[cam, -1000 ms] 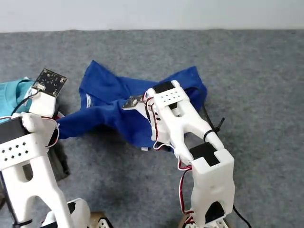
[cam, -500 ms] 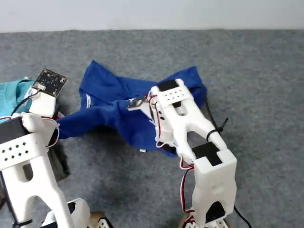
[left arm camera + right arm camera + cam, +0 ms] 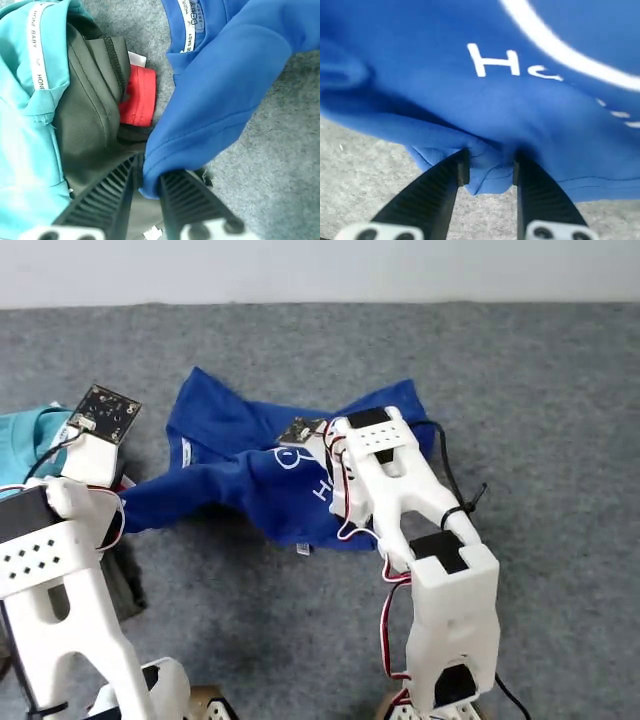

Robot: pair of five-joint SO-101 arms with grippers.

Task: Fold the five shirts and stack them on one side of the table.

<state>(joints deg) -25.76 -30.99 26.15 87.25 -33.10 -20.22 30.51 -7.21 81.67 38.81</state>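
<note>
Closest in, two white arms stand side by side on the grey table [image 3: 540,420]. The left gripper [image 3: 149,172] is clamped together on the end of the blue shirt's sleeve [image 3: 220,95], with the cloth pinched between its ribbed black fingers [image 3: 112,192]. Just beside and under that gripper lies a small heap of clothes: a teal shirt [image 3: 25,125], a dark olive shirt [image 3: 95,115] partly tucked beneath it, and a red garment [image 3: 137,95] showing between the olive cloth and the blue.

The right gripper [image 3: 490,162] is part open around a bunched fold at the hem of the same shirt, so the cloth fills the gap between its tips.

The blue shirt [image 3: 240,470] is royal blue and crumpled, and it sprawls across the middle of the table. Its gripped sleeve stretches out towards the left arm [image 3: 60,550], and the right arm [image 3: 400,480] leans over its other half. White lettering [image 3: 300,475] with a curved white line shows on the upturned front, and a white label [image 3: 185,450] sits at the collar.

Beyond the shirt, the grey table runs to a pale wall [image 3: 320,270].
</note>
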